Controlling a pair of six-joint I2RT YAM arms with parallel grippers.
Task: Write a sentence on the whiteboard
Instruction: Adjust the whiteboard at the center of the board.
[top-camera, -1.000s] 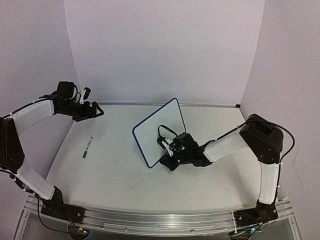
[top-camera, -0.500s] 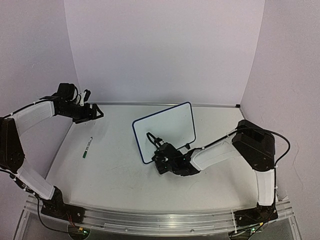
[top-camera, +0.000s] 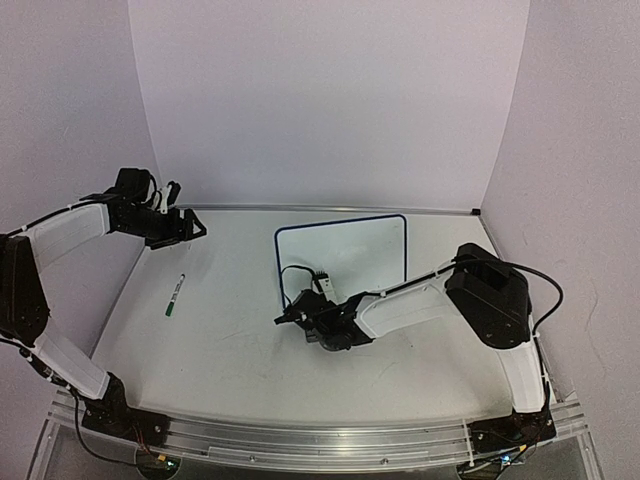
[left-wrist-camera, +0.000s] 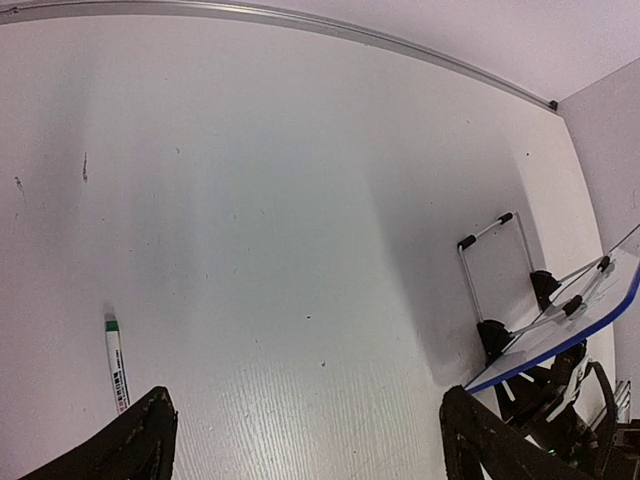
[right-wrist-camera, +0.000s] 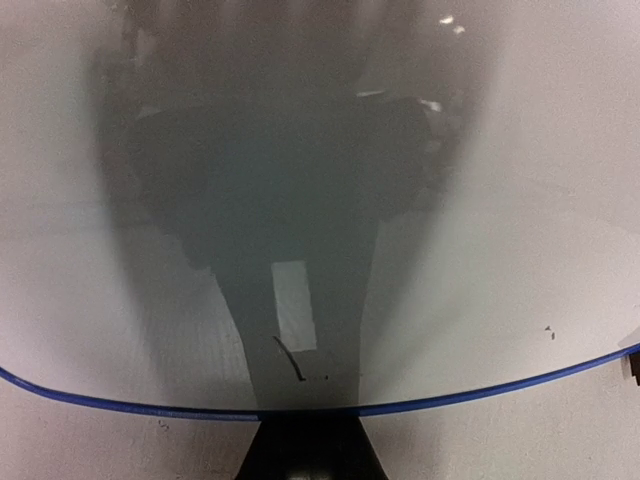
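Blue-rimmed board (top-camera: 350, 250) is standing on the tabletop (top-camera: 230, 350), looking blank, the right claw (top-camera: 293, 316) pinched shut on its near edge, seemingly positioning it, while the left claw (top-camera: 195, 225) is hanging wide open and empty, so fetching the marker (top-camera: 175, 295) looks next.

You see the whiteboard (right-wrist-camera: 480, 230) face as smooth and glossy, mirroring dark shapes. The table (left-wrist-camera: 250, 200) top looks matt white, faintly grained in places. A metal strip (left-wrist-camera: 300, 19) lines its far edge.
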